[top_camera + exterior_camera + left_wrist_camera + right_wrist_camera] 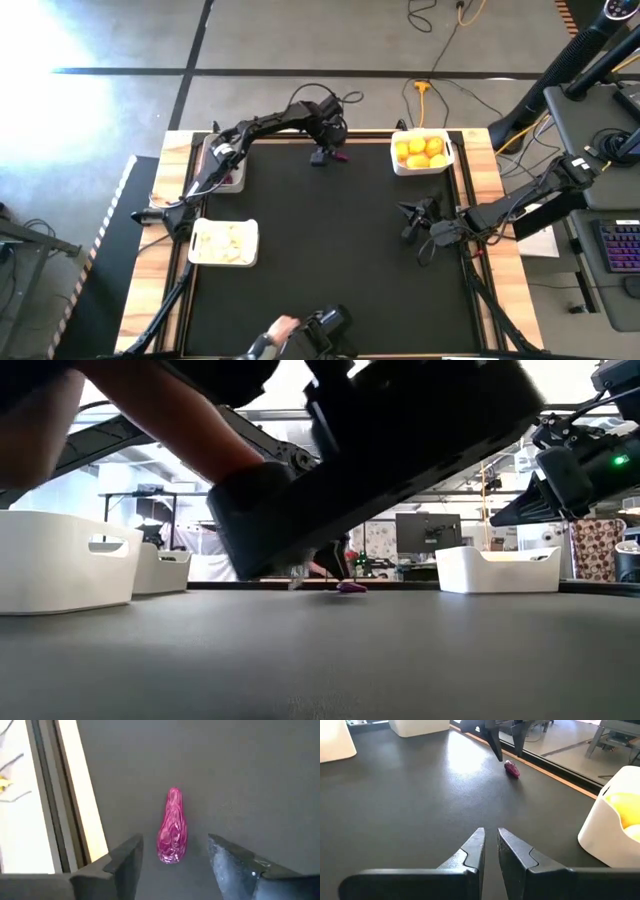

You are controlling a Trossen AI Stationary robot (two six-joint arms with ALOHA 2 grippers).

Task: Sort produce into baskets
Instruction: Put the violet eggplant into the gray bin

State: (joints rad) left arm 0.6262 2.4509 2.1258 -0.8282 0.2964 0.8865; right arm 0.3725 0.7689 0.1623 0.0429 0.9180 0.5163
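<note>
White basket (449,165) holding yellow citrus (421,152), second white basket (196,252) of whitish bulbs (226,241), left claw (172,865) wide over purple eggplant (172,827)

eggplant (172,827): glossy, wrinkled purple skin
tabletop (330,240): matt black mat, wooden edge
baskets (497,569): smooth white plastic
</note>
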